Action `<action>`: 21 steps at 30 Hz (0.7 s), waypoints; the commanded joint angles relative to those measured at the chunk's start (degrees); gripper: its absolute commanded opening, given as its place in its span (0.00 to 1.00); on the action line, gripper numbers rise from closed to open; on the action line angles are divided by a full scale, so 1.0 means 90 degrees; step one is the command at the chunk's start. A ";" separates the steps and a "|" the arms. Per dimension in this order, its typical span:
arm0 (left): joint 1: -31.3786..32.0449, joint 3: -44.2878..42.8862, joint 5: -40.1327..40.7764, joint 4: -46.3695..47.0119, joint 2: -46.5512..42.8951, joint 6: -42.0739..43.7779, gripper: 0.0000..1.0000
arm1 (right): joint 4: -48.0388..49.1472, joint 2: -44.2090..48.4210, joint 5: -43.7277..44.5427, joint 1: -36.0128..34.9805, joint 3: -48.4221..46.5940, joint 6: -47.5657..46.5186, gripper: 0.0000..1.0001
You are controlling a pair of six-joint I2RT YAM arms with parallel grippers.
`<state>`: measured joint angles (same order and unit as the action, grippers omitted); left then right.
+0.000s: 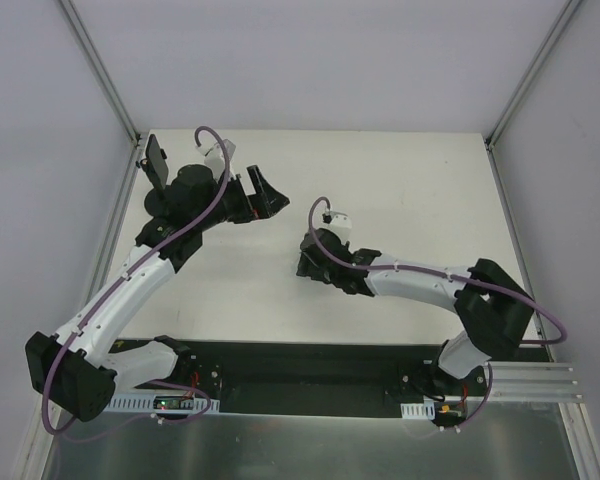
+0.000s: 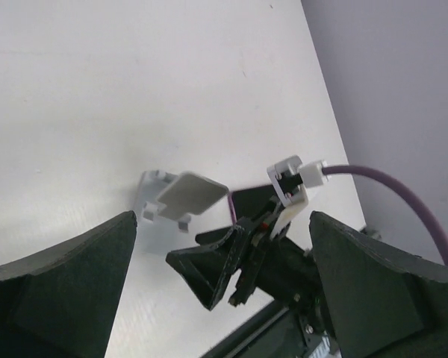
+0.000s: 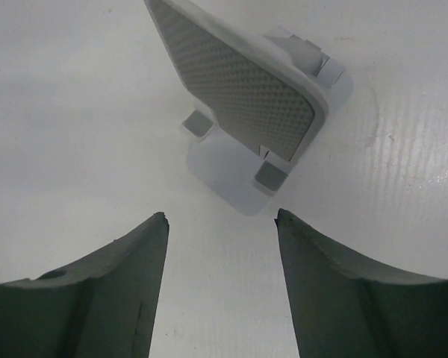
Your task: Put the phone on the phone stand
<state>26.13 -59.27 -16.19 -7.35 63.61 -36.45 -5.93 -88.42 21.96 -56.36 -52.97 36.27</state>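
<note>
Right hand spread empty before one stand, left hand likewise, perhaps one phone.

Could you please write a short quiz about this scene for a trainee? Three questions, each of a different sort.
1. True or false: the phone stand is already occupied.
2. Fill in: the left tool is ____ and holds nothing.
3. Which tool is nearest the stand? A: left tool. B: right tool. C: both touch it.
Key: 1 false; 2 open; 3 B.
</note>
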 commanded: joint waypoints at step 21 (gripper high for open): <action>-0.0159 0.0062 0.0471 -0.0052 -0.0496 0.1286 0.96 | -0.0825 -0.1044 0.1379 -0.0056 -0.0970 0.0482 0.47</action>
<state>25.39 -59.20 -11.88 -9.30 59.86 -26.24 -13.45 -96.86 31.94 -57.45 -59.05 41.80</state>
